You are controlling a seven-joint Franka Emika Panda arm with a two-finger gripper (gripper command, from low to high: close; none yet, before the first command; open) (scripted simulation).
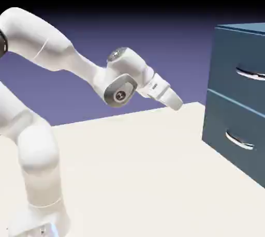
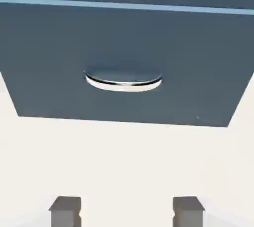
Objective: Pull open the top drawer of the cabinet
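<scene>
At the bottom edge of the hand view the gripper (image 2: 126, 211) shows both grey fingertips (image 2: 65, 210) spread wide apart, released, with only pale table (image 2: 124, 161) between them. Beyond, in that view's upper half, hangs a lower drawer front (image 2: 59, 62) with its silver handle (image 2: 123, 81). The exterior view shows the cabinet (image 1: 227, 122) at right frame, its top drawer (image 1: 233, 65) closed, well apart from the gripper (image 1: 176, 102), with bare tabletop between.

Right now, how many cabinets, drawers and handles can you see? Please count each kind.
Cabinet: 1
Drawers: 2, the top drawer and the lower drawer
Handles: 2, the top handle and the lower handle
Total: 5
</scene>
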